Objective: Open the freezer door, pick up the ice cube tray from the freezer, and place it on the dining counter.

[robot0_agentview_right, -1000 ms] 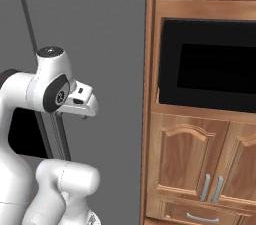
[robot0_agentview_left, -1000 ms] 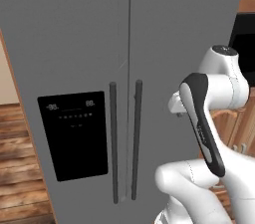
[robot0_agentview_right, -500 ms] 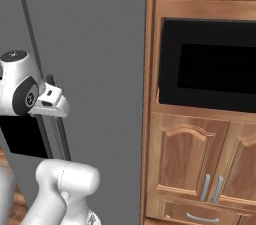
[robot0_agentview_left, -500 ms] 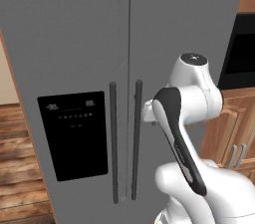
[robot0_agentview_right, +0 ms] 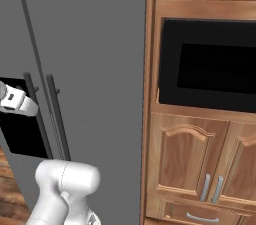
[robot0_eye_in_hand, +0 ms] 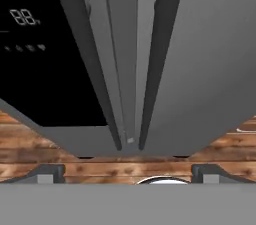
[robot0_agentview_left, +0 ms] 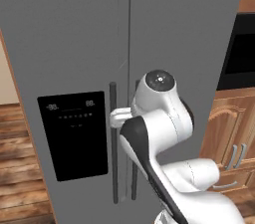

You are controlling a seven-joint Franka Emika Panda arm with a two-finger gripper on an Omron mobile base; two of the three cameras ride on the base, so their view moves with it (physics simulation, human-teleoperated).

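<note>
Hand view showed you the gripper (robot0_eye_in_hand: pixel 128 171) with its jaws spread wide and nothing between them, looking at two dark bar handles that ran side by side down the fridge front. The freezer door (robot0_agentview_left: pixel 69 58) was the one carrying the black dispenser panel (robot0_agentview_left: pixel 73 136), and it was fully shut, so the ice cube tray sat out of sight behind it and the dining counter was nowhere near.

Your main risk was picking the wrong bar. The freezer door's handle (robot0_agentview_left: pixel 113 143) and the plain door's handle (robot0_eye_in_hand: pixel 162 59) stood just beside each other, with the seam between the doors running up the middle of the hand view. With jaws that wide, you could have straddled both bars, or closed on the plain door's bar and pulled open the wrong compartment.

In the left base view the hand sat at mid-height by the handles, and the elbow bulked close to the fridge, so a swinging door could have met the arm.
</note>
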